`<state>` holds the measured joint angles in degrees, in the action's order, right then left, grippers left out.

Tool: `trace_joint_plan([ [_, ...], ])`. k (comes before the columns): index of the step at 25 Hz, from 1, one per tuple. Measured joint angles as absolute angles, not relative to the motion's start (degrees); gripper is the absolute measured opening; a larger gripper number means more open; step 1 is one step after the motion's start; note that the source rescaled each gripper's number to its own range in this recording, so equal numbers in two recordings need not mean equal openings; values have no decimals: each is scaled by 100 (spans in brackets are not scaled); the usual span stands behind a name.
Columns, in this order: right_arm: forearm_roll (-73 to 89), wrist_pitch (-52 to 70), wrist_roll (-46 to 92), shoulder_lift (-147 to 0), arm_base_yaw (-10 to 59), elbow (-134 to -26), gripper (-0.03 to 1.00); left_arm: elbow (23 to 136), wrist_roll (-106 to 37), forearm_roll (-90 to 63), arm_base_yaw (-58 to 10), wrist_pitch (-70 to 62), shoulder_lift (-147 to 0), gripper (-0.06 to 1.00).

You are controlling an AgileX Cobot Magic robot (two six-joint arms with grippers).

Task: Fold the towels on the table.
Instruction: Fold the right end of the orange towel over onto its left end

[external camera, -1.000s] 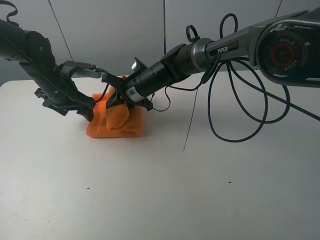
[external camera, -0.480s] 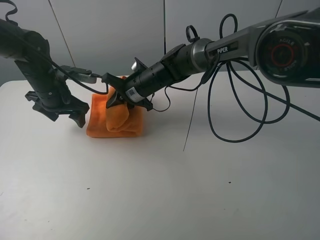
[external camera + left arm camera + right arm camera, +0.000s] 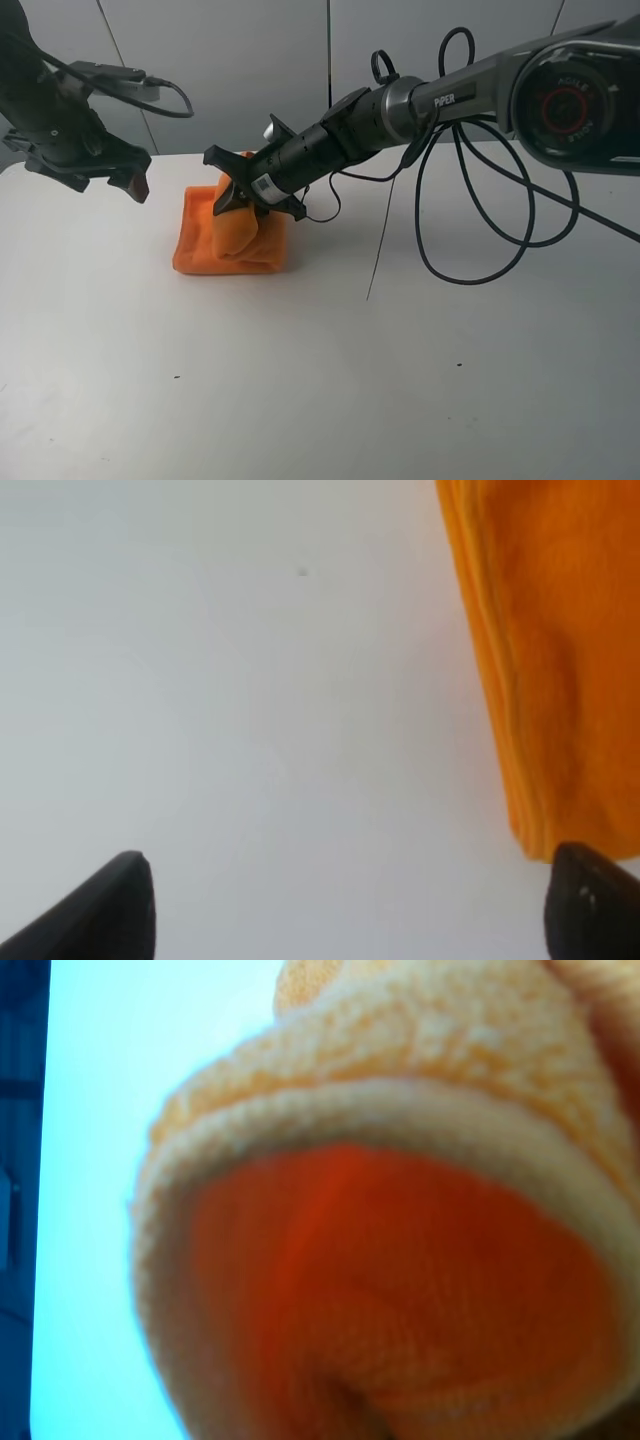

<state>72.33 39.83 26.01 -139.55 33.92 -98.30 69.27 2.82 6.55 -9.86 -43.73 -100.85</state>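
Fuzzy orange towel [image 3: 232, 238], lumpily folded

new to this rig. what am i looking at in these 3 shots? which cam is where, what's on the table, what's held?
Two robot arms work over a white table. The wide shot comes from a camera mounted high, off the arms. The other two come from cameras on each arm's wrist.

One orange towel, partly folded, lies on the table.

The left gripper hangs above the table, apart from the towel. Its wrist view shows two dark fingers spread wide, holding nothing.

The right gripper reaches across onto the towel. Its wrist view is filled with blurred orange cloth, so it appears to pinch a fold.
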Motion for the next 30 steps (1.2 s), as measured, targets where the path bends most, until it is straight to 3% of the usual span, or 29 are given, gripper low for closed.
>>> trace_joint_plan([
  [16,7077,4038,2467,-14143,3392,-9855,8,7835,308,383,-986,-4695,-8670,100],
  [18,7125,4050,2538,-14133,3392,-9855,20,7916,308,372,-986,-4725,-8622,100],
  [20,7233,4084,2667,-14109,3392,-9867,44,7980,308,359,-986,-4744,-8573,100],
  [22,7311,4179,2738,-14057,3392,-9935,78,8049,308,347,-986,-4769,-8561,100],
  [23,7325,4245,2766,-14017,3401,-9980,89,8103,308,336,-986,-4800,-8550,100],
  [25,7325,4313,2791,-13925,3401,-10082,98,8230,296,327,-986,-4887,-8550,100],
  [30,7414,4535,2791,-13847,3401,-10203,100,8687,274,302,-986,-5072,-8542,100],
])
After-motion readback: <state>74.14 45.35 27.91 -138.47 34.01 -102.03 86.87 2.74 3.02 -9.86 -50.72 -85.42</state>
